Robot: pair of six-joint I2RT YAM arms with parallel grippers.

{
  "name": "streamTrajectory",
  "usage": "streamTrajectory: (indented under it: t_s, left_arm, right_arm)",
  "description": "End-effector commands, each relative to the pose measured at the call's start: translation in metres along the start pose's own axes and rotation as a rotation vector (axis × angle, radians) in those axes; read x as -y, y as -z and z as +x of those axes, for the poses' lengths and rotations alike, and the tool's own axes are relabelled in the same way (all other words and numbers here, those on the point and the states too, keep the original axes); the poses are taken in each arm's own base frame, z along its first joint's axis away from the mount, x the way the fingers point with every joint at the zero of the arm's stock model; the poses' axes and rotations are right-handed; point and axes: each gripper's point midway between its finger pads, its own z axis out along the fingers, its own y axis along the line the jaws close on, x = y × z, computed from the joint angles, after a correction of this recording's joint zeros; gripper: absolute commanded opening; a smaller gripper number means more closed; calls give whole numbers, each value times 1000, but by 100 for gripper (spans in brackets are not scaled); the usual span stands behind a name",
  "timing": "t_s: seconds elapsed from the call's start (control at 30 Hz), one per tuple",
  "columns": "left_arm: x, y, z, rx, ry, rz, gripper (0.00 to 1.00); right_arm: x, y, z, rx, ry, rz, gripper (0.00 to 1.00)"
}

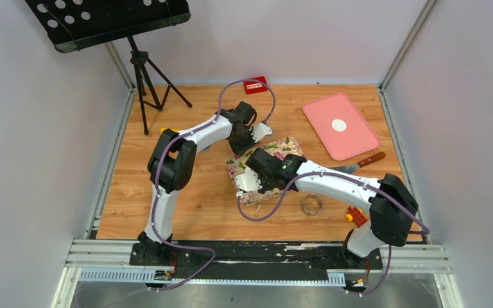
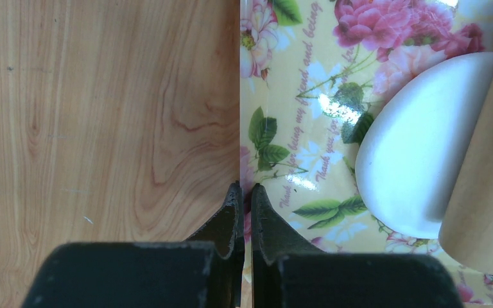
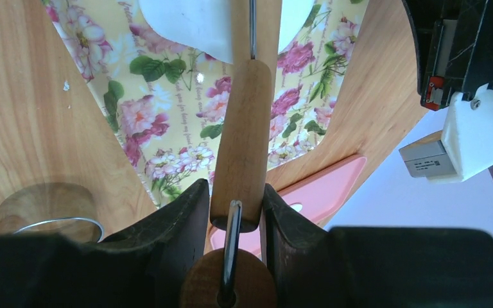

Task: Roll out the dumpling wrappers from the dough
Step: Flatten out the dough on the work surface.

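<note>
The dough (image 2: 417, 147) lies on a flowered mat (image 2: 295, 122) in the middle of the counter (image 2: 103, 128). In the left wrist view it is a smooth white piece with a round edge, at the right of the frame. The rolling pin (image 2: 488, 179) lies over its right side and touches it. In the right wrist view the dough (image 3: 192, 22) is at the top edge, and the pin crosses it there.

The right hand (image 3: 234, 192) holds the rolling pin (image 3: 244, 135) by its wooden handle. One finger presses on each side of the handle, at the bottom centre of the frame.

The left hand (image 2: 244, 189) is closed, with its two fingers almost together. Their tips are at the left edge of the mat, at the bottom centre of the frame. I cannot tell if they pinch the mat.

In the top view one wrapper (image 1: 339, 125), a small white disc, lies on a pink tray (image 1: 356, 147) at the upper right. A ring cutter (image 1: 312, 205) stands on the counter in the lower right, beside the right arm. A knife (image 1: 363, 162) with a wooden handle lies between the tray and that arm.
</note>
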Motion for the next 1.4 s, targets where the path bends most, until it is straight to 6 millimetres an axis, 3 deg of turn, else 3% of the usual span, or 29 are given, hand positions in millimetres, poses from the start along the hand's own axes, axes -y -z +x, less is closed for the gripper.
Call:
streamTrajectory:
  t_s: [0.0,0.13,0.27,0.6,0.73,0.9,1.07,1.23,1.37]
  left_arm:
    - [-2,19,-13,27,-37,-27,0]
    - [-2,19,-13,28,-34,-27,0]
    - [-2,19,-13,25,-35,-29,0]
    - [-4,20,-12,19,-34,-36,0]
    - [-5,23,-14,23,-31,-47,0]
    - [-7,29,-18,36,-42,-58,0]
    - [-3,32,-20,57,-97,-34,0]
    - [2,34,-20,73,-161,-2,0]
    - [6,36,-21,92,-227,19,0]
  right_arm:
    - [-19,2,-5,34,-3,-53,0]
    - [-53,13,-8,52,23,-159,0]
    - [-76,23,-10,48,68,-201,0]
    - [-91,29,4,-41,142,-207,0]
    - [-60,44,-1,-15,105,-87,0]
    - [15,95,-1,106,-130,129,0]
    - [68,123,42,196,-475,264,0]
    - [85,131,99,199,-712,383,0]
    - [73,130,109,222,-736,365,0]
